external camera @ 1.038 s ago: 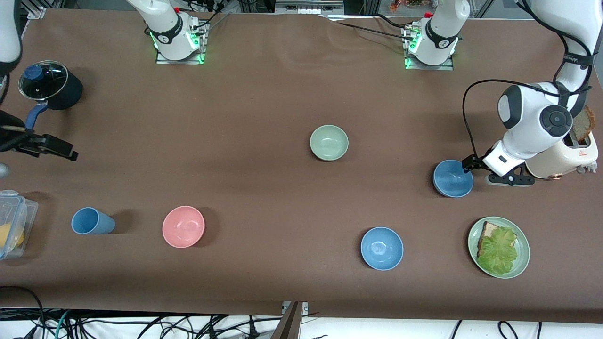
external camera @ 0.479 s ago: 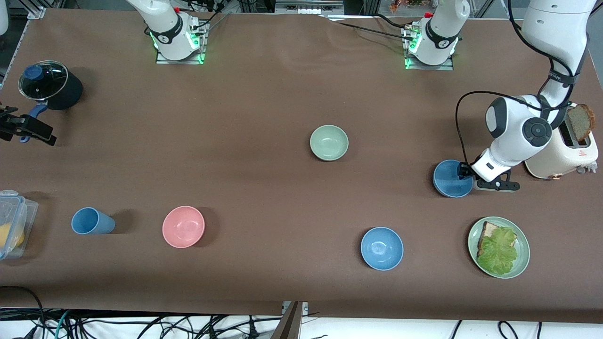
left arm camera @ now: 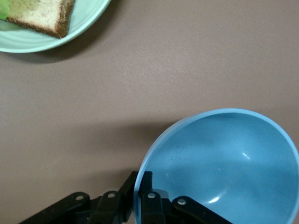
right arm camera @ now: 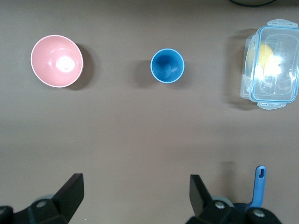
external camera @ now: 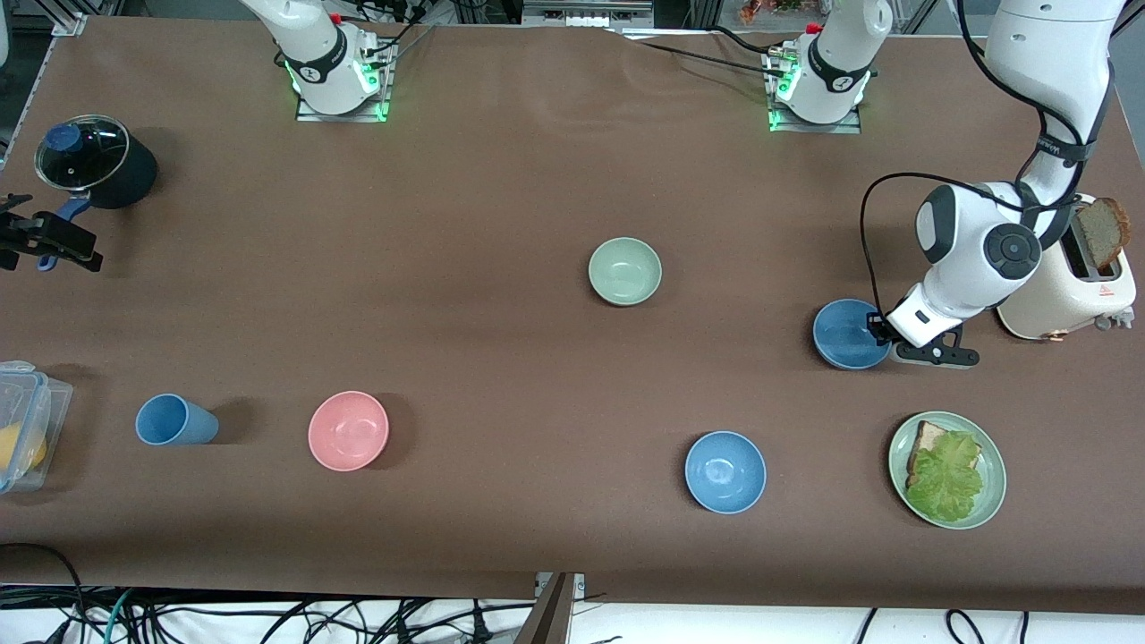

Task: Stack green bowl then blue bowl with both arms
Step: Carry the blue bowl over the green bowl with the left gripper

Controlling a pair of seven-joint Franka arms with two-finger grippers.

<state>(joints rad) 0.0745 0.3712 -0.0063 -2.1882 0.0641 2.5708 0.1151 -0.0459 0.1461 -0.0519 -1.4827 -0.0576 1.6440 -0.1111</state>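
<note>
Nothing stacked yet, task is at its first grab. The green bowl (external camera: 625, 270) sits alone mid-tabletop, empty, well apart from everything else. The left gripper (external camera: 880, 329) has its jaws closed on the rim of a blue bowl (external camera: 847, 334) at the left arm's end of the tabletop, just beside the toaster (external camera: 1070, 292); the left wrist view shows one jaw inside the rim and one outside, so the wall is pinched between them (bowl looks tilted there, but I can't tell if it is off the tabletop yet). A second blue bowl (external camera: 725, 471) lies nearer the front camera, between the green bowl and the plate (external camera: 991, 504) with bread and lettuce, untouched.

The right gripper (external camera: 45, 241) waits up over the right arm's end of the tabletop, beside the black pot (external camera: 94, 163), jaws spread wide and holding nothing. Its wrist view looks down on the pink bowl (right arm camera: 56, 60), blue cup (right arm camera: 167, 66) and a clear lidded box (right arm camera: 271, 61).

Judgement: grip done, everything else left. The held blue bowl still has to be lifted, carried over and set into the green bowl. The green bowl may itself need placing first (task names both arms, so probably the right arm's job); it has not been touched.
</note>
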